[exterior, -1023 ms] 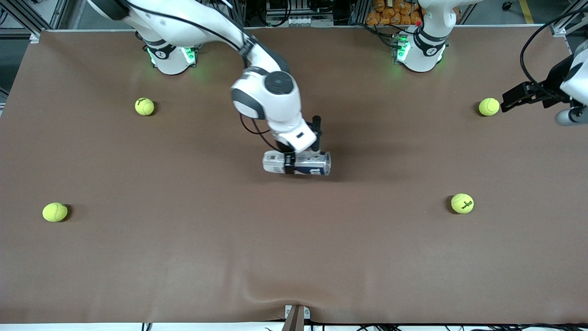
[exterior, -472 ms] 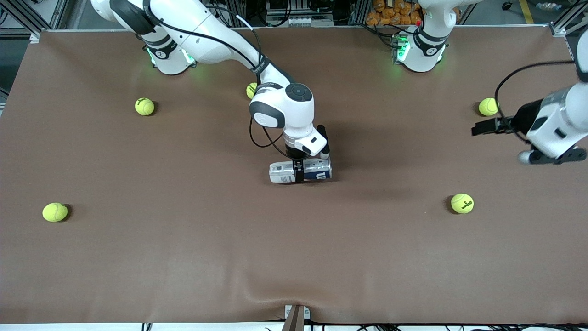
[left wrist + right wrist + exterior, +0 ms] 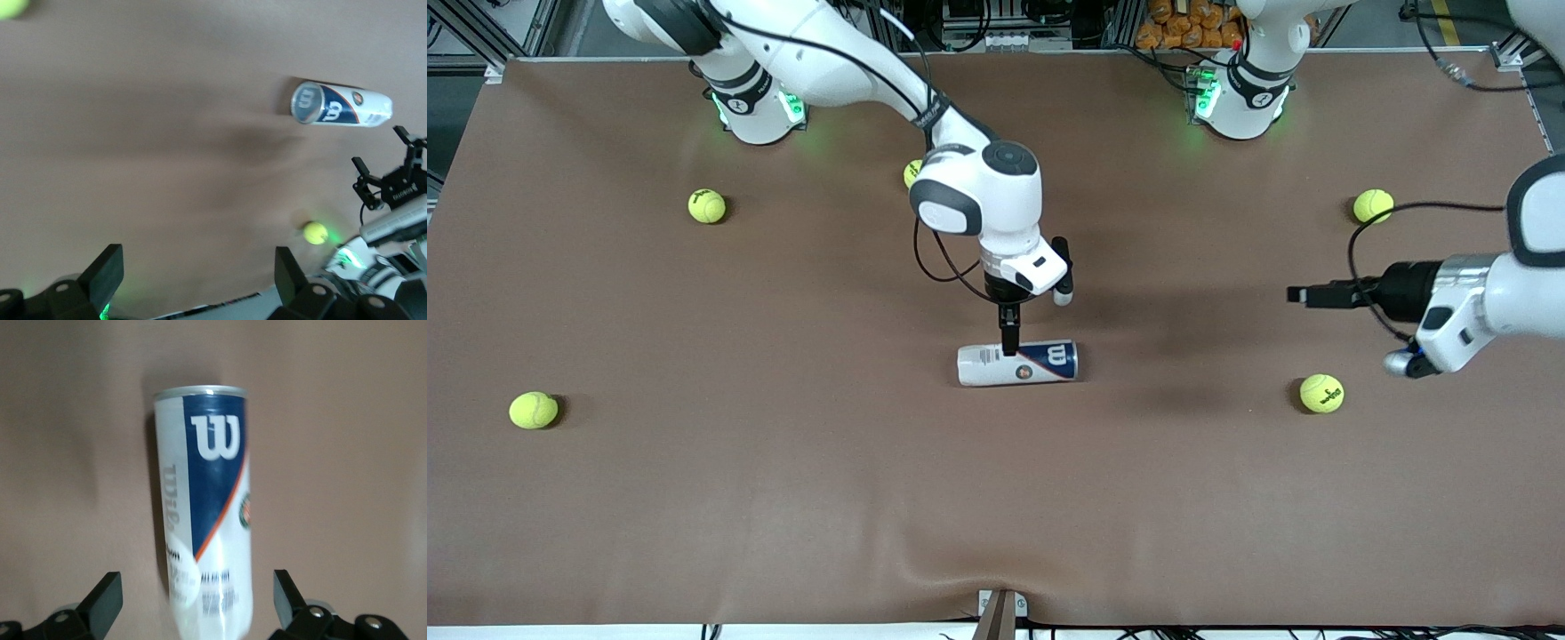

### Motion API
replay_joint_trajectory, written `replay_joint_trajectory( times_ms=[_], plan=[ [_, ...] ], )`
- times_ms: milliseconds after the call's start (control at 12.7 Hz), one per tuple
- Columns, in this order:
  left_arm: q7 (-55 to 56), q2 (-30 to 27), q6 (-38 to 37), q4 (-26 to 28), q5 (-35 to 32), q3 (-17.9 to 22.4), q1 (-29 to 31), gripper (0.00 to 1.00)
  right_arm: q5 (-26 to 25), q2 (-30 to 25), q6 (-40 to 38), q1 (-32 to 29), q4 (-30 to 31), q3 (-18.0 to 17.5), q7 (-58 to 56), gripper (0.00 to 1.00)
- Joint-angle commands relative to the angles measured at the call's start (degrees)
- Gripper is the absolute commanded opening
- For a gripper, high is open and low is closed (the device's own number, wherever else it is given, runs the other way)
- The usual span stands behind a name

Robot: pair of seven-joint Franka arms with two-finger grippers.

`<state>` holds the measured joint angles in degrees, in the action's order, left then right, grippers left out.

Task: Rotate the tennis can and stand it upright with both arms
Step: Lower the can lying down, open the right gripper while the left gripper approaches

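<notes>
The tennis can (image 3: 1017,363) lies on its side in the middle of the brown table (image 3: 783,498), its silvery rim toward the left arm's end. In the right wrist view the tennis can (image 3: 207,513) shows a navy panel with a white W. My right gripper (image 3: 1009,340) hangs open just over the can's white end, and its fingers (image 3: 105,597) stand apart from the can on both sides. My left gripper (image 3: 1298,294) is open in the air toward the left arm's end and points at the can. From the left wrist view the can (image 3: 340,107) lies well away from that gripper (image 3: 198,273).
Several yellow-green tennis balls lie scattered: one (image 3: 1321,393) under the left arm, one (image 3: 1372,206) and one (image 3: 707,205) farther back, one (image 3: 534,410) near the right arm's end, and one (image 3: 912,172) half hidden by the right arm.
My right gripper has opened and let go of the can, which now rests on the table slightly nearer the camera. The left arm has swung in toward the can.
</notes>
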<state>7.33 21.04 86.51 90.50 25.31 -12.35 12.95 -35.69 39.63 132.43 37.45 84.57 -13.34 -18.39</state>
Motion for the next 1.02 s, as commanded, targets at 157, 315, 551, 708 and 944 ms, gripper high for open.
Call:
replay_joint_trajectory(
  times_ms=[157,315,551,708,944],
  plan=[
    [-0.39,8.03,2.25,-0.50,12.80,-0.66,-0.47,1.00,8.95,-9.99,-7.09,-6.32,1.57,-0.02,2.31,1.00],
    [-0.30,11.29,6.01,1.25,20.44,-0.74,-1.43,1.00,10.38,-13.42,-11.56,-8.87,1.66,-0.02,2.48,1.00],
    [-0.39,16.03,11.73,1.88,30.90,-0.74,-5.03,1.00,10.99,-19.04,-18.85,-12.83,1.66,-0.02,2.75,1.00],
    [-1.26,18.41,15.51,2.84,36.45,-0.74,-7.58,1.00,16.06,-23.52,-25.08,-16.42,1.66,1.82,2.66,1.00],
    [-6.86,20.97,21.40,5.73,44.09,-0.74,-10.39,1.00,26.61,-29.06,-33.26,-18.90,2.01,12.60,2.57,1.00]
  ],
)
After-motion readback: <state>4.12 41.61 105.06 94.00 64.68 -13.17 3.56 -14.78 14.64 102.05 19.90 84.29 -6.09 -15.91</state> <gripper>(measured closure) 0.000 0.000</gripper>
